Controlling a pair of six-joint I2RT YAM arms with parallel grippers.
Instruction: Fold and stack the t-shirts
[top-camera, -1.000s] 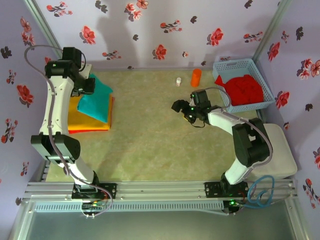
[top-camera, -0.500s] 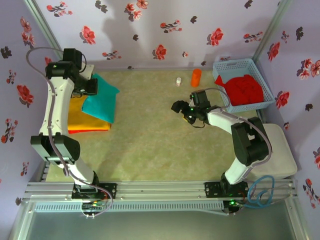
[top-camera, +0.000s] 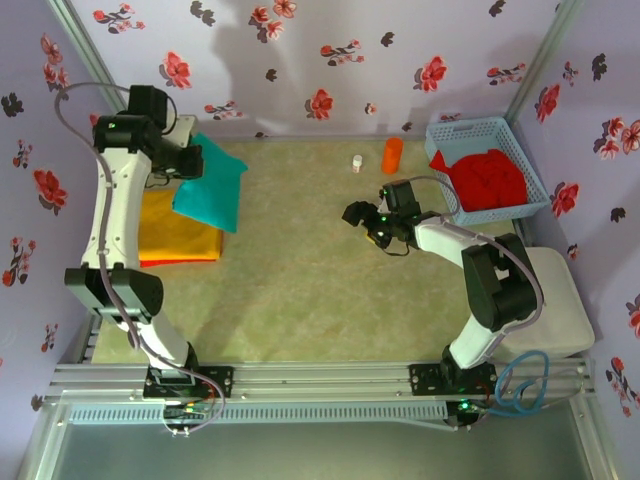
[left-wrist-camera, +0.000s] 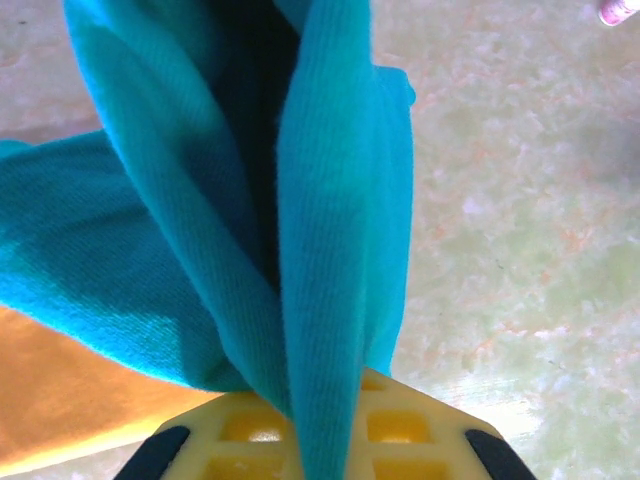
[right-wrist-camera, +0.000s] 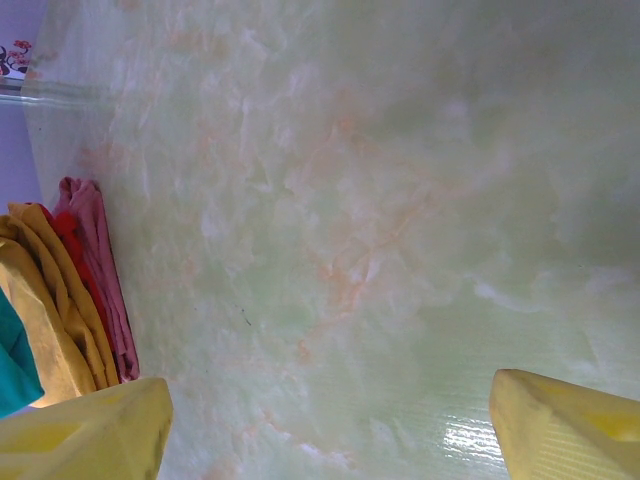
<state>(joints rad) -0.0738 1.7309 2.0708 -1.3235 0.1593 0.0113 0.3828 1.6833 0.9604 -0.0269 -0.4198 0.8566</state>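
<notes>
Arms: two are counted, each with a two-finger gripper with yellow fingers.
Left gripper (top-camera: 190, 162): it is closed tight on the teal t-shirt (top-camera: 216, 186); in the left wrist view the cloth is pinched between the fingers (left-wrist-camera: 398, 426) and hangs in soft vertical folds.
Right gripper (top-camera: 357, 213): its fingers (right-wrist-camera: 88, 430) are spread wide and nothing is held; it is poised over bare table near the middle.
Teal t-shirt: one is counted, of fine-ribbed knit; it is lifted at the far left, partly draped over the yellow-orange one.
Yellow-orange t-shirt (top-camera: 176, 235): one is counted, folded flat as a rectangle on the left of the table; in the right wrist view a red-pink folded edge (right-wrist-camera: 100, 270) is seen beside its layers.
Red t-shirts (top-camera: 484, 178): a crumpled heap is held in the basket; the number cannot be told.
Basket (top-camera: 474, 128): one is counted, of light blue plastic lattice, at the far right corner.
Orange cylinder (top-camera: 393, 154): one is seen, upright, left of the basket.
Small white object (top-camera: 357, 162): one is seen just beside the cylinder, too small to be identified.
Table (top-camera: 300, 290): its surface is pale green with marbled orange veins.
Walls (top-camera: 330, 50): lilac, printed with red and dark flowers.
</notes>
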